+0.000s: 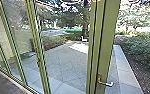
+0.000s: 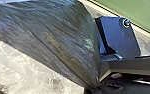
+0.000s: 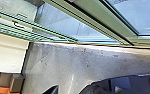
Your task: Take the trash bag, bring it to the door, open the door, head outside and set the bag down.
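In the left wrist view the dark trash bag [image 2: 58, 42] is stretched taut, narrowing to a gathered end where my left gripper [image 2: 97, 86] is shut on it. Whitish, crinkled plastic [image 2: 23, 67] lies beside the dark film. The head view has a green-framed glass door [image 1: 107, 45] ahead and to the right, with a metal lever handle [image 1: 105, 83] low on its upright. From these views I cannot tell whether the door stands ajar. A dark pointed part of my right gripper [image 3: 52, 90] shows in the right wrist view, away from the bag.
Green-framed glass panels [image 1: 36, 47] run along the left. Beyond them lies a paved yard [image 1: 66, 62], with bushes [image 1: 141, 47] to the right and a small white object [image 1: 84, 39] at the far side. Indoors, a brown and orange item [image 3: 9, 82] stands by a pale wall [image 3: 6, 55].
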{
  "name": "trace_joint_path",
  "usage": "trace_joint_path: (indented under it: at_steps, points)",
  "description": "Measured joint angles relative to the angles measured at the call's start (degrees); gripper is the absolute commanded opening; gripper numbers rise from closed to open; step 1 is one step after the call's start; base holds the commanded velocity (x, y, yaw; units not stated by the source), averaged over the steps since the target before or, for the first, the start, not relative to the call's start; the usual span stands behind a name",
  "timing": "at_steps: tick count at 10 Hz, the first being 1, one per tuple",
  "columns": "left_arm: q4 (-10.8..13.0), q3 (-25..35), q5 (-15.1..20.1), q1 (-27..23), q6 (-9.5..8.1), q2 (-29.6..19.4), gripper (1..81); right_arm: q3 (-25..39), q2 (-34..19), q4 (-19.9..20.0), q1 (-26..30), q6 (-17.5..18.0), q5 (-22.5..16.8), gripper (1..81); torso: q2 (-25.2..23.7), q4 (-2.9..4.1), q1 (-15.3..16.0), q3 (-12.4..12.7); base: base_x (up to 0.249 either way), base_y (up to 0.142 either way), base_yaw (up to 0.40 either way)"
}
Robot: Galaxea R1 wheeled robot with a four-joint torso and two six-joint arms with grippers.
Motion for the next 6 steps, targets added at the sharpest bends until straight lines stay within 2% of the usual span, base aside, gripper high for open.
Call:
trace_joint_path:
  at_steps: [2, 3, 6]
  points:
    - [0.0, 0.0, 0.0, 0.0, 0.0, 0.0, 1.0, 0.0, -0.7, 3.1, 6.8, 0.8, -4.5, 81.1, 0.0, 0.0, 0.0, 0.0, 0.0, 0.0, 0.0]
    - [0.0, 0.0, 0.0, 0.0, 0.0, 0.0, 1.0, -0.1, -0.8, 4.2, 10.1, 2.3, -6.9, 81.1, 0.0, 0.0, 0.0, 0.0, 0.0, 0.0, 0.0]
    - [0.0, 0.0, -0.1, 0.0, 0.0, 0.0, 1.0, -3.0, -0.4, 5.5, 18.8, 9.6, -14.2, 81.1, 0.0, 0.0, 0.0, 0.0, 0.0, 0.0, 0.0]
